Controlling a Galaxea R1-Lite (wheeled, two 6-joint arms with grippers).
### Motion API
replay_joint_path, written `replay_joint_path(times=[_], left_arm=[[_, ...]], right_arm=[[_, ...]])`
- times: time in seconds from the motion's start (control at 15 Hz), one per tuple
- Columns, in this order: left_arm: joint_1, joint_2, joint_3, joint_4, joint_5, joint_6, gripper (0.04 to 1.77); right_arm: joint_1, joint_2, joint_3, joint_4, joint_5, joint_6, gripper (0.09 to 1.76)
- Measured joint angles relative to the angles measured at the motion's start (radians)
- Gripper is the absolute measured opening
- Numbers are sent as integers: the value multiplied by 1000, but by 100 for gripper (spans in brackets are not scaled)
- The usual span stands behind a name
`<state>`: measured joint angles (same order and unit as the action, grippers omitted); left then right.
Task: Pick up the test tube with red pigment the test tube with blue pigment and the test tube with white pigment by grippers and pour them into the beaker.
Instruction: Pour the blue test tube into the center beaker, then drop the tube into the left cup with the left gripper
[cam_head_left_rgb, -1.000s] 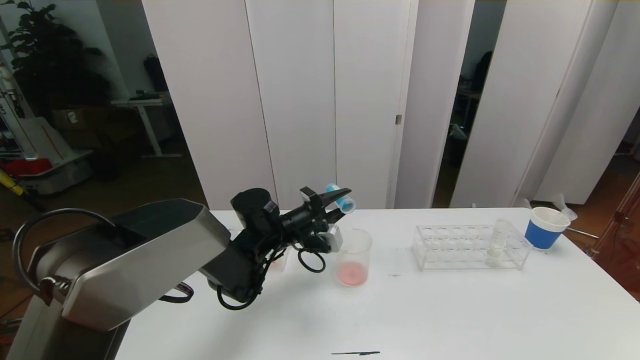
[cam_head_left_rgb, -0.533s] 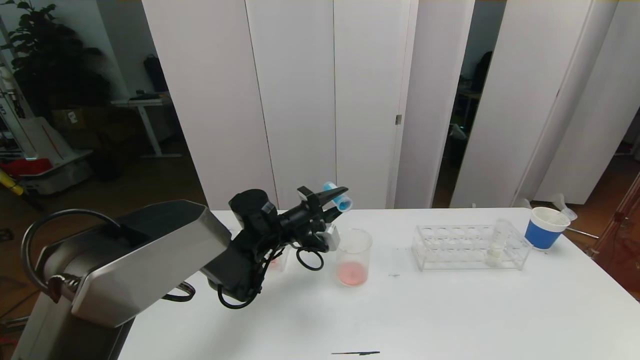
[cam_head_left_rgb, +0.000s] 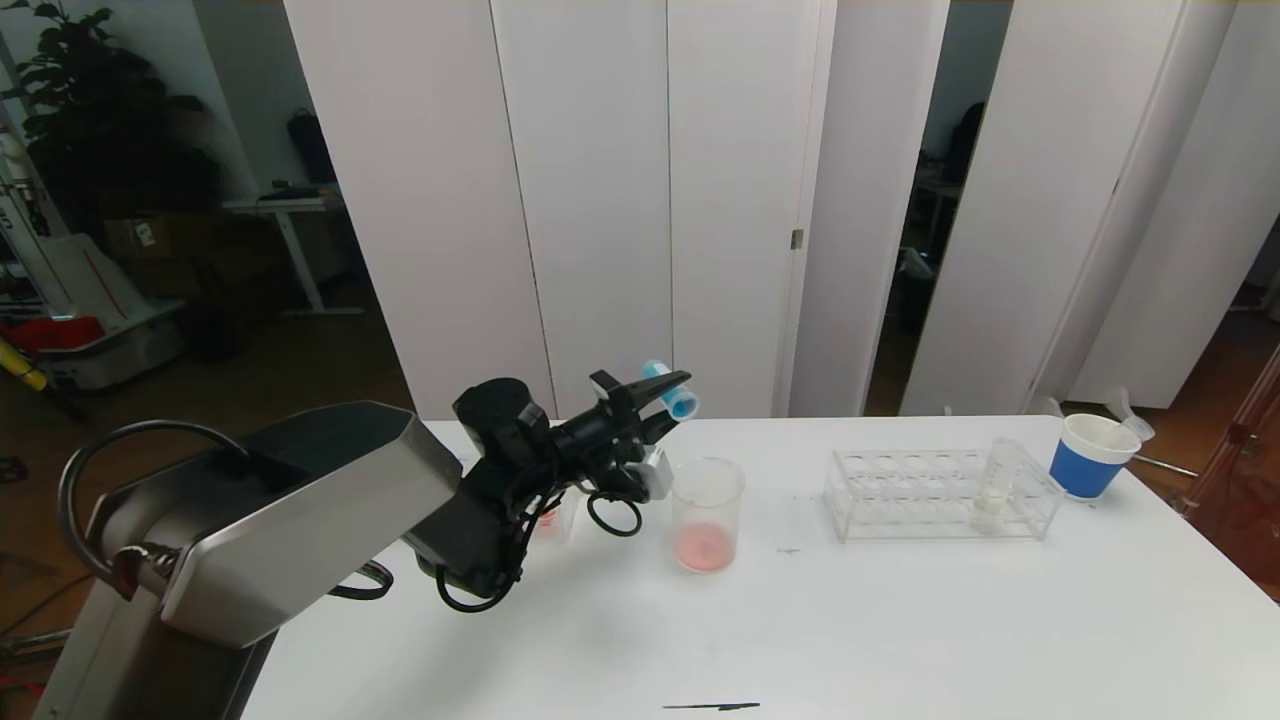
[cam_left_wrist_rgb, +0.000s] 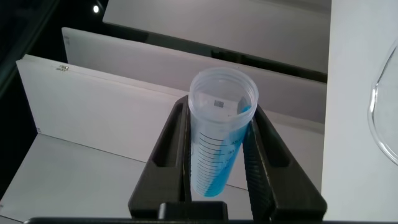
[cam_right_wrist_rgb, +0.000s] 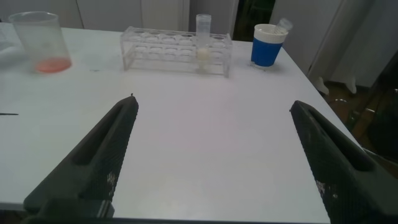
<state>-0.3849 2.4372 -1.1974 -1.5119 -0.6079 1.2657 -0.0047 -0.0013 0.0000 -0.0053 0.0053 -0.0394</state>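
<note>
My left gripper (cam_head_left_rgb: 668, 388) is shut on the test tube with blue pigment (cam_head_left_rgb: 674, 391), held tilted in the air above and just left of the beaker (cam_head_left_rgb: 707, 513). In the left wrist view the tube (cam_left_wrist_rgb: 219, 134) sits between both fingers (cam_left_wrist_rgb: 261, 155), with blue along its lower side. The beaker holds a shallow pink-red layer. The test tube with white pigment (cam_head_left_rgb: 994, 486) stands in the clear rack (cam_head_left_rgb: 900, 497). A clear tube with a reddish tint (cam_head_left_rgb: 548, 522) shows partly behind the left arm. My right gripper (cam_right_wrist_rgb: 214, 104) hovers open over bare table.
A white cup with a blue band (cam_head_left_rgb: 1092, 455) stands at the back right beyond the rack, which sits right of the beaker. A short dark mark (cam_head_left_rgb: 710, 706) lies near the table's front edge. The left arm's bulk covers the table's left side.
My left gripper has drifted slightly left and up with the blue tube, away from the beaker's mouth. Nothing else has moved.
</note>
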Motion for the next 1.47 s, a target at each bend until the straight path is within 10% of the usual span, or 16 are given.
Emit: replay_joint_path(times=[1.47], left_arm=[[-5, 17, -23, -19, 5, 62, 57]], right_arm=[[0, 0, 0, 0, 0, 0, 175]])
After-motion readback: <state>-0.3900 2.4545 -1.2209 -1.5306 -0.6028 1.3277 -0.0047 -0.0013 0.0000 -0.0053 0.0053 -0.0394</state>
